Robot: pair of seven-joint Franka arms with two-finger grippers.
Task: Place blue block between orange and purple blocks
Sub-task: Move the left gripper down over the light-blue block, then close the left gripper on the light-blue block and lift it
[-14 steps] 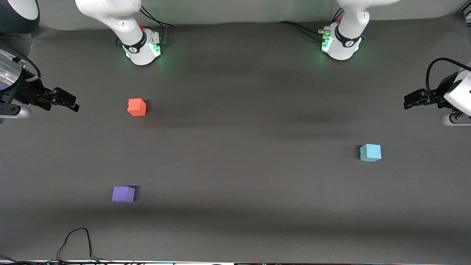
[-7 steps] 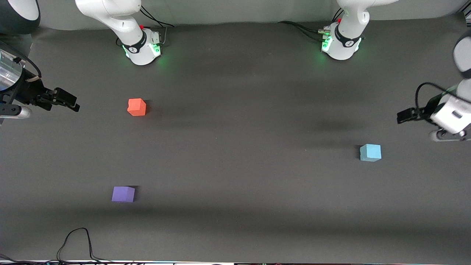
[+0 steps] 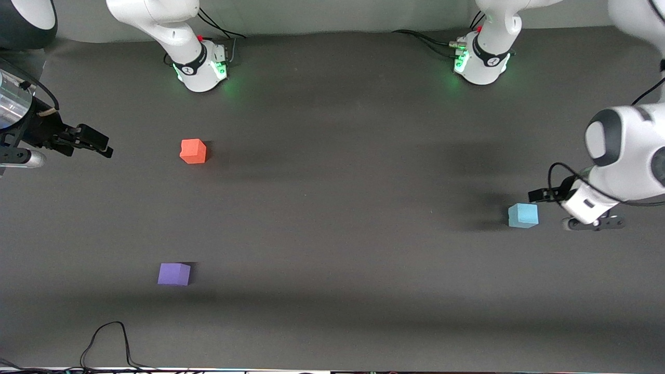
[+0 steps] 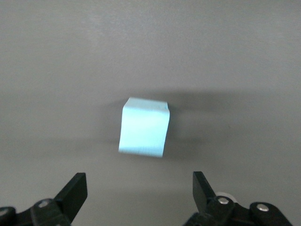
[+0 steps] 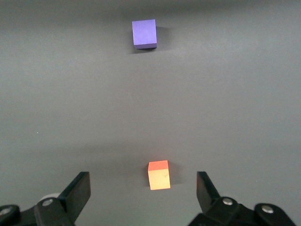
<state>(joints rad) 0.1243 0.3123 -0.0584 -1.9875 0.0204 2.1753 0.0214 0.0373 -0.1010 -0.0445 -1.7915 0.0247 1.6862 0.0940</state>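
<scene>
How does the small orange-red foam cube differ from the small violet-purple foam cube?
The orange-red foam cube has a notched top edge; the violet-purple foam cube has clean edges. The orange-red one lies farther from the front camera, the purple one nearer. Both are similar in size, matte, and rest untouched on the table.

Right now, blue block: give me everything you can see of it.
The blue block is a small light sky-blue cube, matte and foam-like, with no visible markings. It sits flat on the dark grey table toward the left arm's end, apart from the other two cubes. Nothing touches it. The left gripper hangs close beside it, fingers open and not around it; in the left wrist view the block lies ahead of the open fingertips.
</scene>
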